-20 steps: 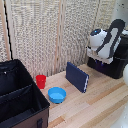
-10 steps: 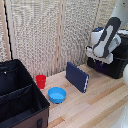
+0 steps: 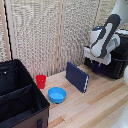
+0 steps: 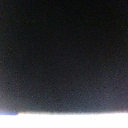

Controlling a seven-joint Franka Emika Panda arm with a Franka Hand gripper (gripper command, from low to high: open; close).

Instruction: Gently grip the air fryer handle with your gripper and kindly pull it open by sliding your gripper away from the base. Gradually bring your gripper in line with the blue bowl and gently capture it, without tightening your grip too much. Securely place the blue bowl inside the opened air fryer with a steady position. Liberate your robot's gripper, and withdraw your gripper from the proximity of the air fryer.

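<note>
Black gloss of the air fryer [image 3: 111, 64] fills the exterior view's right, sitting on the wooden table [image 3: 100, 107] w/ the white arm hanging right in front of it. Gripper [image 3: 98, 61] is down at the fryer's front face, so I judge we're on step one: pulling the fryer open by its handle, which I can't pick out behind the arm. The claw is partly open; can't tell from here if it has hold of the handle. Blue bowl [image 3: 57, 94] sits untouched on the table, well apart from the fryer, near the red cup [image 3: 41, 81], w/ the dark blue slab [image 3: 77, 76] standing between bowl and fryer.

Wrist view: nearly all black, prob. the fryer face close up; no fingers visible. Next I'd need to be sure of a hold on the handle and finish the pull away from the base, then let go.
</note>
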